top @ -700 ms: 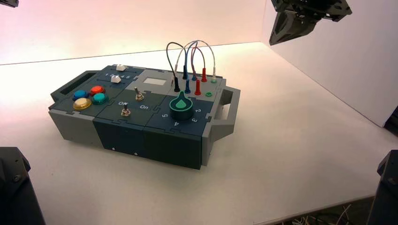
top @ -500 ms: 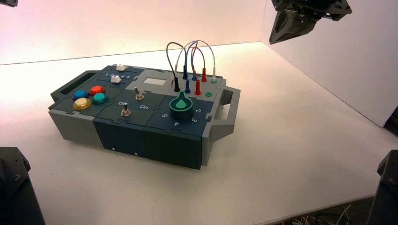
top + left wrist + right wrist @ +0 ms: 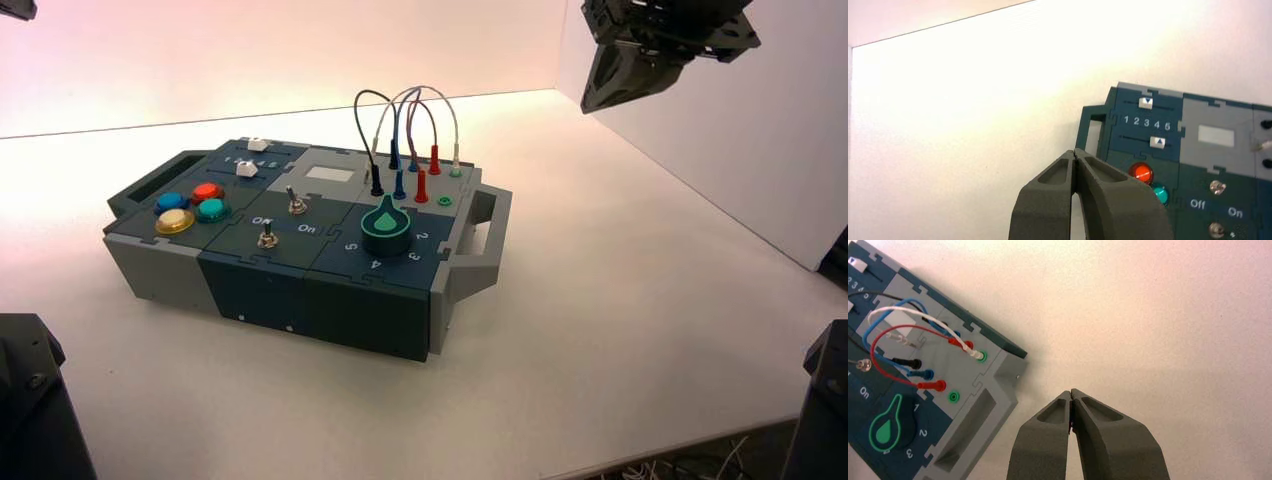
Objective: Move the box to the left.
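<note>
The box (image 3: 300, 240) sits mid-table, untouched. The right gripper (image 3: 1071, 394) hangs high beyond its right handle (image 3: 968, 432), fingertips pressed closed; the left gripper (image 3: 1075, 152) likewise. Best push low against that handle, squarely.

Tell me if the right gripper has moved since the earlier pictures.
Yes. In the high view the right gripper has shifted slightly rightward and down against the table's back corner; the box stays put.

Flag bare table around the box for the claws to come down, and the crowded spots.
Bare table right of the box's grey handle, under the right claw. Bare left of it too, by the left claw. Crowded: jumper wires.
</note>
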Tool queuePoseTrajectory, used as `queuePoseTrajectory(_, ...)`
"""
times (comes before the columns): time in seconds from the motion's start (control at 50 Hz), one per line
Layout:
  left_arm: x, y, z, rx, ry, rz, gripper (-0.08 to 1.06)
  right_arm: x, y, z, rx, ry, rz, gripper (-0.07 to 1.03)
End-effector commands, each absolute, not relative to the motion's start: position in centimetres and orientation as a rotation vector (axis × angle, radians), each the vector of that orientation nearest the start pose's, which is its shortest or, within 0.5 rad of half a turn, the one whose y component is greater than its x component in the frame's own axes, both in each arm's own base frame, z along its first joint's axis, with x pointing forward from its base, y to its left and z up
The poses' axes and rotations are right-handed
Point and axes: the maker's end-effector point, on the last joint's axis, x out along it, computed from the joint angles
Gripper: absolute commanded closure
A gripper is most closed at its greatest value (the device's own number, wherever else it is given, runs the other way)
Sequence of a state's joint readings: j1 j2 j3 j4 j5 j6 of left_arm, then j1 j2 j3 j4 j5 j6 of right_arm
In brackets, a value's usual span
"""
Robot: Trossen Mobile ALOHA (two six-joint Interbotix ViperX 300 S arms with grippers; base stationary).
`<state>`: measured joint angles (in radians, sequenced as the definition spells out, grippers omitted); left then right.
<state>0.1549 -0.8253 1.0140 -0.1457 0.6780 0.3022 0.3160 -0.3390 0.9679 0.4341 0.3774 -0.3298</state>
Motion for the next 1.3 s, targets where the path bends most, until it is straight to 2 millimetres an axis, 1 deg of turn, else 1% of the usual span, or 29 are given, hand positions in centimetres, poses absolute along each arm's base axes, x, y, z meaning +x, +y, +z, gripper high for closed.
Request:
queuePoseTrajectory(0.02, 23.5, 2.1, 18.8, 0.088, 0.858, -0.026, 1.01, 27.7, 12.1, 12.0, 0.006, 0.96, 0.4, 0.98)
queuePoseTrajectory(0.16, 24.0, 2.8, 18.2, 0.09, 0.891, -0.009, 1.01, 27.6, 12.2, 12.1, 0.022, 0.96, 0.398, 0.98)
queuePoseTrajectory(0.18, 24.2, 3.1, 17.7, 0.089, 0.908, 0.002, 1.01, 27.6, 12.3, 12.1, 0.029, 0.96, 0.398, 0.98)
queuePoseTrajectory(0.28, 24.3, 3.6, 16.7, 0.085, 0.938, 0.013, 1.01, 27.6, 12.4, 12.0, 0.039, 0.963, 0.398, 0.98)
queuePoseTrajectory(0.5, 24.5, 3.8, 15.7, 0.087, 0.97, 0.012, 1.01, 27.0, 13.2, 11.1, 0.057, 0.985, 0.408, 0.98)
queuePoseTrajectory(0.58, 24.6, 3.9, 15.1, 0.082, 0.991, 0.011, 1.01, 26.8, 14.0, 10.5, 0.06, 1.001, 0.42, 0.98)
queuePoseTrajectory(0.62, 24.6, 3.9, 14.7, 0.079, 1.007, 0.009, 1.01, 26.7, 14.7, 9.9, 0.054, 1.02, 0.435, 0.98)
queuePoseTrajectory(0.74, 24.8, 3.9, 14.2, 0.079, 1.018, 0.008, 1.01, 26.8, 16.1, 8.9, 0.034, 1.059, 0.46, 0.98)
queuePoseTrajectory(0.82, 25.1, 4.0, 14.4, 0.086, 0.999, 0.011, 1.01, 27.2, 16.8, 8.0, 0.02, 1.08, 0.468, 0.98)
queuePoseTrajectory(1.0, 25.9, 4.3, 14.7, 0.097, 0.946, 0.024, 1.01, 27.7, 17.1, 7.2, 0.021, 1.097, 0.458, 0.98)
queuePoseTrajectory(1.14, 26.2, 4.9, 13.4, 0.08, 0.998, 0.034, 1.01, 27.9, 17.1, 6.5, 0.021, 1.115, 0.45, 0.98)
queuePoseTrajectory(1.3, 27.4, 5.1, 12.3, 0.071, 1.041, 0.028, 1.01, 28.0, 17.1, 5.3, 0.013, 1.148, 0.443, 0.98)
